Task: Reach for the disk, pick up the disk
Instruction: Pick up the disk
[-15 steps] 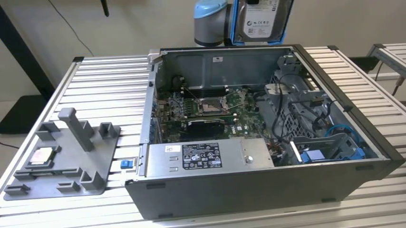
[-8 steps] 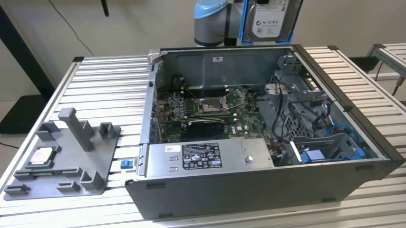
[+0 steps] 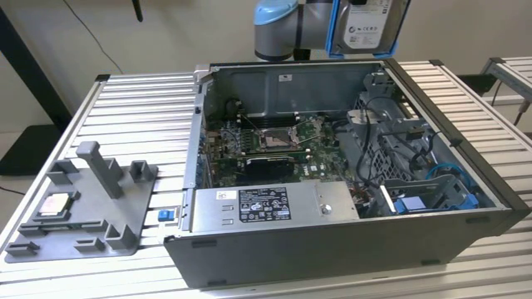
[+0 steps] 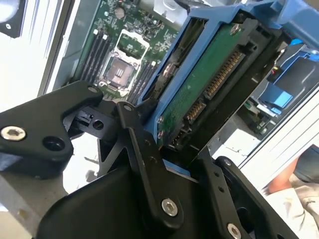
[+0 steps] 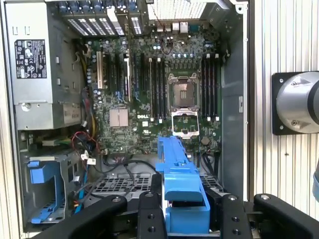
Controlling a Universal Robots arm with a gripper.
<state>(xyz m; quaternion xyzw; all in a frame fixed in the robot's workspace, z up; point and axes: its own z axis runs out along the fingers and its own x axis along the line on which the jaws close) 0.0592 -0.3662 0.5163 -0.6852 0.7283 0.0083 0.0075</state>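
The disk (image 3: 364, 25) hangs upright in the air above the back wall of the open computer case, its white label facing the exterior camera and blue rails down both sides. My gripper (image 4: 174, 149) is shut on the disk (image 4: 209, 89), whose green circuit board and connector side show between the blue rails in the second wrist view. In the first wrist view the disk's (image 5: 182, 181) blue rail stands edge-on between the black fingers (image 5: 149, 216), high above the motherboard.
The open case (image 3: 332, 255) lies on a slatted metal table, with motherboard (image 3: 275, 137), power supply (image 3: 266, 205) and a blue bracket (image 3: 415, 204) in the drive bay. A grey fixture (image 3: 91, 205) holding a processor chip (image 3: 52, 204) sits at the exterior view's left. A person's arm (image 4: 286, 179) is nearby.
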